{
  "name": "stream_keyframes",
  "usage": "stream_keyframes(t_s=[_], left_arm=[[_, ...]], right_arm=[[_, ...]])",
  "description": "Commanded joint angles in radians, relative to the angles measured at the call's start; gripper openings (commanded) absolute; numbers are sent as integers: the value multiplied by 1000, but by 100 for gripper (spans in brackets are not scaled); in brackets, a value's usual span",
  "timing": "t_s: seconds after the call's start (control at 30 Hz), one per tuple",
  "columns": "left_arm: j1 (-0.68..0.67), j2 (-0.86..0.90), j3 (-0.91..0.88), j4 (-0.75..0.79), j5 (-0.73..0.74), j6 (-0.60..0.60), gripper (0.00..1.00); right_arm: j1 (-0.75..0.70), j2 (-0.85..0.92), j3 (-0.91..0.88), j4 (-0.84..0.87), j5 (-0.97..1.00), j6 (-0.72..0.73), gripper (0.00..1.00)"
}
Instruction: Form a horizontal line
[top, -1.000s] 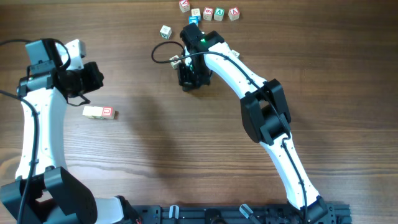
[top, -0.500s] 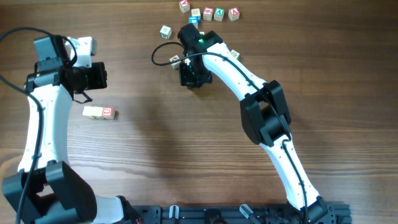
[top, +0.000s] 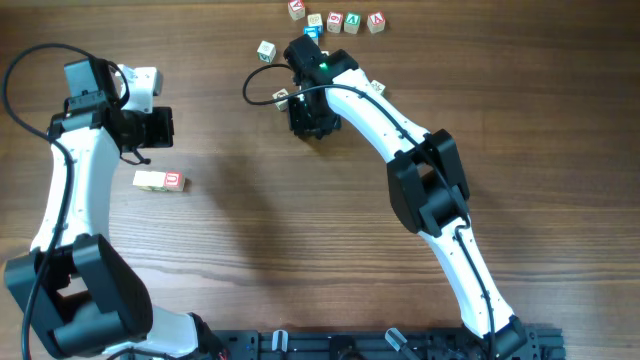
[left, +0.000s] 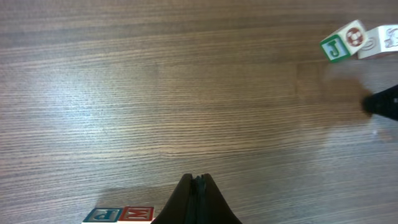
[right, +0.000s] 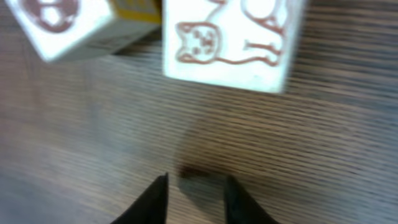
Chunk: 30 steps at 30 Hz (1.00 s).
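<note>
Short row of pale wooden letter cubes (top: 159, 181), one end red-marked, lies at 6 o'clock of the left gripper (left: 199, 186) in the overhead view, untouched. Left fingers are pressed together. Right gripper (right: 196, 193) has its fingers slightly parted, nothing between them. A white cat-printed cube (right: 230, 40) sits close at its 12 o'clock, with scattered coloured letter cubes (top: 335, 20) beyond.

Open table (top: 235, 150) lies between the row (top: 159, 181) and the scattered cubes (top: 334, 22).

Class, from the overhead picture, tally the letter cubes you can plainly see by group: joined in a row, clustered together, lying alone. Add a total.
Cubes joined in the row: 3
Loose cubes clustered at the top edge: 6
Lone cube apart from them: 1
Total: 10, not counting anything half hidden by the right arm.
</note>
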Motion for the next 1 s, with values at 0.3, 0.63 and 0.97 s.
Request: stream_keyframes(t_s=[0.3, 0.63, 0.97], left_arm=[[-21, 119, 2, 9, -40, 106, 4], [-29, 171, -28, 73, -93, 106, 4], [-29, 176, -134, 182, -92, 99, 4]], right_arm=[[-9, 45, -44, -1, 29, 60, 5], [-7, 45, -43, 13, -28, 87, 5], [-7, 45, -44, 17, -28, 112, 5]])
